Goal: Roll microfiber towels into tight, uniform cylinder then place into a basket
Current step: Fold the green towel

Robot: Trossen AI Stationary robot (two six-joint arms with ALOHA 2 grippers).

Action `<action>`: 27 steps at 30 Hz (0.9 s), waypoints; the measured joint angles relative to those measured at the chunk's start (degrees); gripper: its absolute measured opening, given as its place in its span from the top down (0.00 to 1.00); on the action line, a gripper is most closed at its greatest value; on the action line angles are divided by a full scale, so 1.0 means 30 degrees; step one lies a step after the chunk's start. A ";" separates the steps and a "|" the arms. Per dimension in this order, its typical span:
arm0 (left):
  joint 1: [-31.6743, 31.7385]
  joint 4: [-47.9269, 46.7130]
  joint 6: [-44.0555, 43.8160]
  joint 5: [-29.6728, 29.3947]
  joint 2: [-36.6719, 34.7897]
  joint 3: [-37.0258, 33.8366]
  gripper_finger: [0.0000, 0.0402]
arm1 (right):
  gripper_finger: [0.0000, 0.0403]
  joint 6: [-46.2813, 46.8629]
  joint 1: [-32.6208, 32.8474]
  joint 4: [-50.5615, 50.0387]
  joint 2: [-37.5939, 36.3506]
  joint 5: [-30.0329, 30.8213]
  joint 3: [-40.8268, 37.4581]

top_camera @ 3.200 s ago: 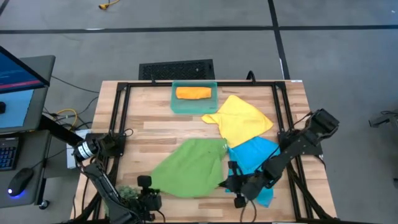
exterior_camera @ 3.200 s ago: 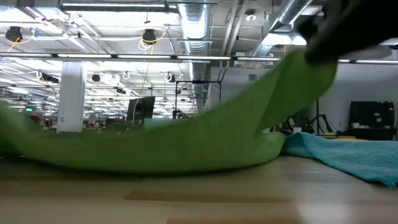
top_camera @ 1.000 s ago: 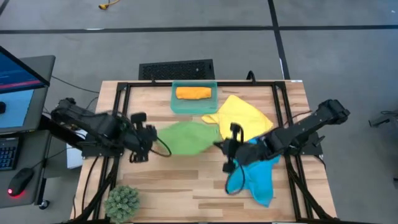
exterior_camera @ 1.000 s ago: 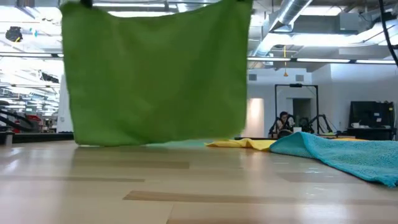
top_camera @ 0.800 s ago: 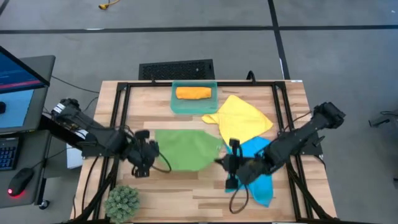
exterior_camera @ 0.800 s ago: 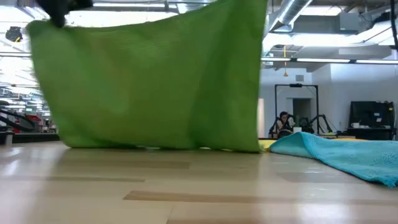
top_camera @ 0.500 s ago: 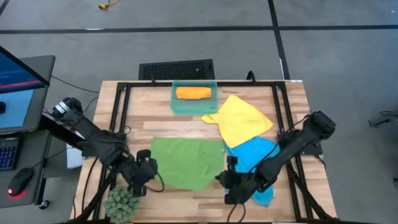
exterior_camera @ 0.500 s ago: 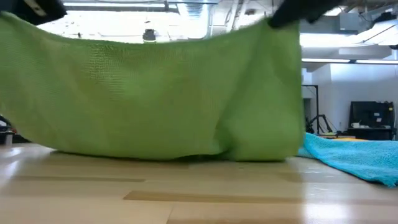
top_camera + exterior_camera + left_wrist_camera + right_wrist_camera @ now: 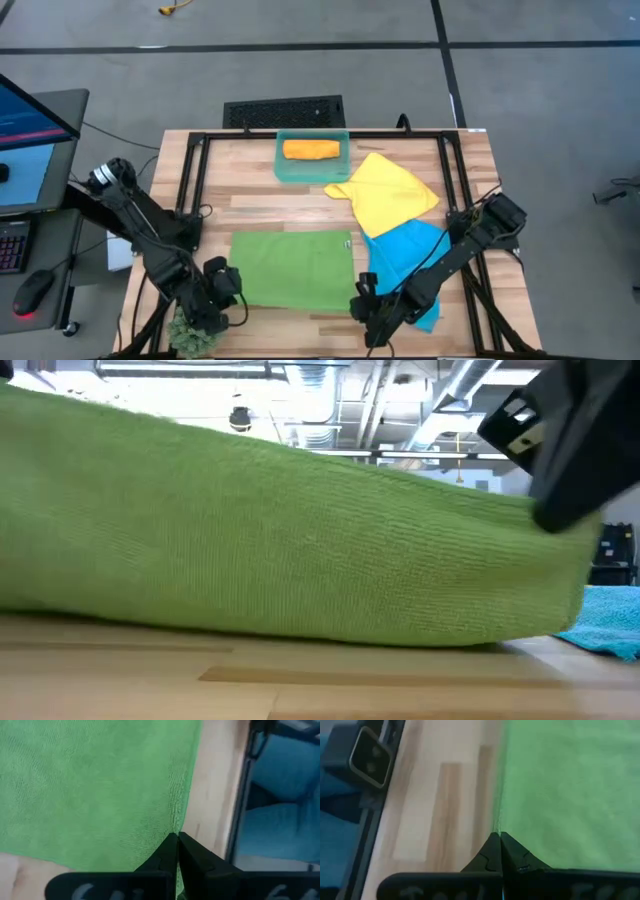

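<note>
Table [image 9: 300, 200] | both grippers (left gripper [image 9: 222, 290], right gripper [image 9: 362, 305]) clamped on green towel [image 9: 292, 268] corners | lower evenly, keep yours taut, wrinkle-free before rolling.

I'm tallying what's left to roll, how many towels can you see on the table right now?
4: orange towel rolled in the basket; yellow towel right of it; blue towel nearer; green towel at the middle, near edge held up by both grippers. None looks hidden.

Green towel [image 9: 292, 268] partly lifted mid-table
</note>
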 joint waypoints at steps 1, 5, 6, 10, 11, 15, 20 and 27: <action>0.0013 -0.0183 0.0100 -0.0141 0.0118 -0.0007 1.00 | 0.99 -0.0151 -0.0109 0.0018 -0.0047 0.0217 0.0002; 0.0398 -0.0610 0.0217 -0.0908 0.0412 0.0000 1.00 | 0.99 -0.0530 -0.0735 -0.0122 -0.0418 0.1349 0.0024; 0.0489 -0.0826 0.0241 -0.1132 0.0417 -0.0007 1.00 | 0.99 -0.0531 -0.0935 -0.0309 -0.0477 0.1555 0.0024; 0.0990 -0.1904 0.0260 -0.2222 0.0381 0.0000 1.00 | 0.99 -0.0566 -0.1820 -0.1096 -0.0872 0.2070 0.0025; 0.1142 -0.2365 0.0163 -0.2459 0.0381 0.0000 1.00 | 0.99 -0.0566 -0.2047 -0.1516 -0.0964 0.2104 0.0028; 0.1750 -0.4605 -0.1140 -0.3456 0.0381 0.0000 1.00 | 0.99 -0.0560 -0.3020 -0.2950 -0.1201 0.2407 0.0024; 0.2379 -0.6584 -0.2754 -0.4663 0.0395 0.0000 1.00 | 0.99 -0.0566 -0.4358 -0.3759 -0.1159 0.2475 -0.0005; 0.3648 -0.6762 -0.2366 -0.4673 0.1703 0.0000 1.00 | 0.99 -0.0566 -0.5897 -0.3963 -0.1041 0.2915 -0.0005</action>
